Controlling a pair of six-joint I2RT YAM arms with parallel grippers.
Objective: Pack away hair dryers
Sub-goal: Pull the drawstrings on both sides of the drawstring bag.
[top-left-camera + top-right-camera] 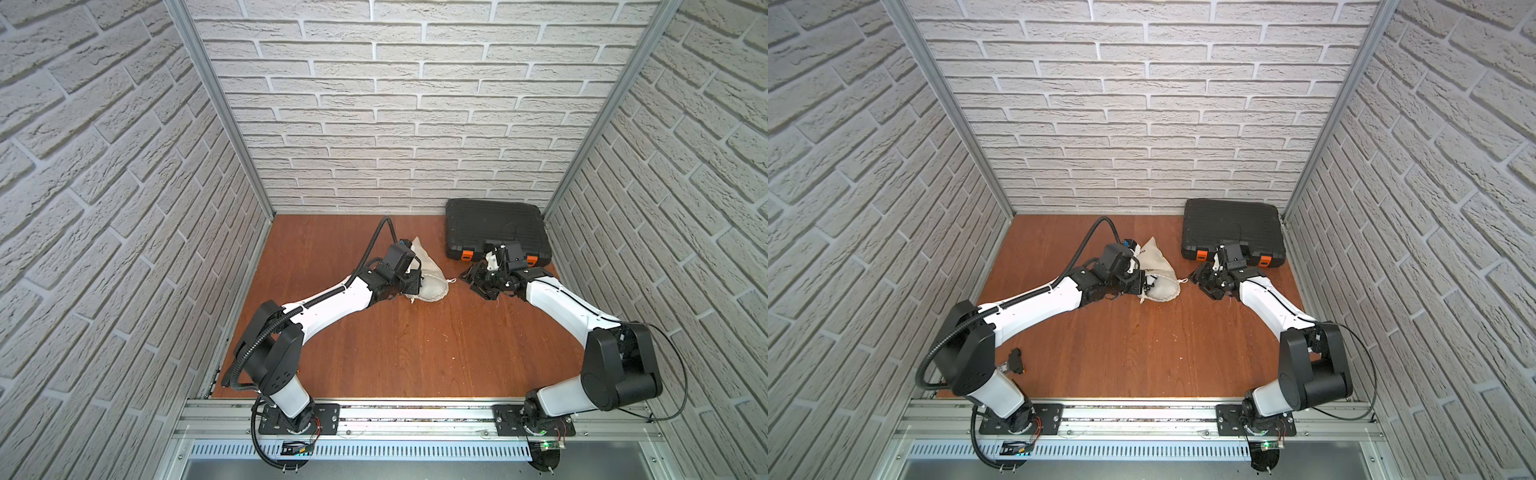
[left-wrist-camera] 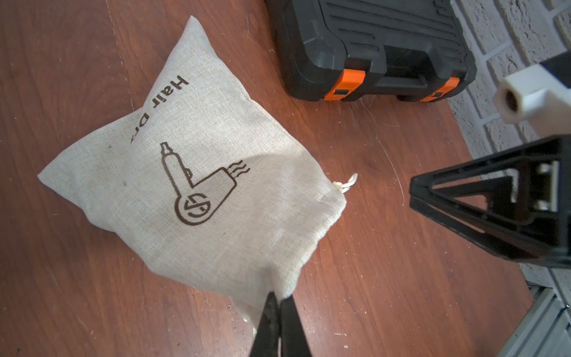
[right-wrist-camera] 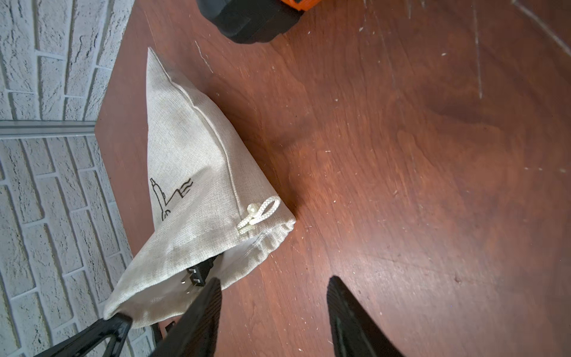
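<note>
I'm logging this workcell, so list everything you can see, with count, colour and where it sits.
cloth bag: one, beige, mid-table, lying on its side
plug: one, black, in the bag's mouth
drawstring loop: one, white, by the bag's mouth
case: one, black with orange latches, table's far right corner
small object: one, black, beside the left arm's base; unidentifiable
table: one, reddish-brown wood
left gripper: one, black, jaws shut on the bag's rim
right gripper: one, black, jaws open beside the bag's mouth

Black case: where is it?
Black case sits in the far right corner in both top views, behind the right claw, right of the cloth bag.
</note>
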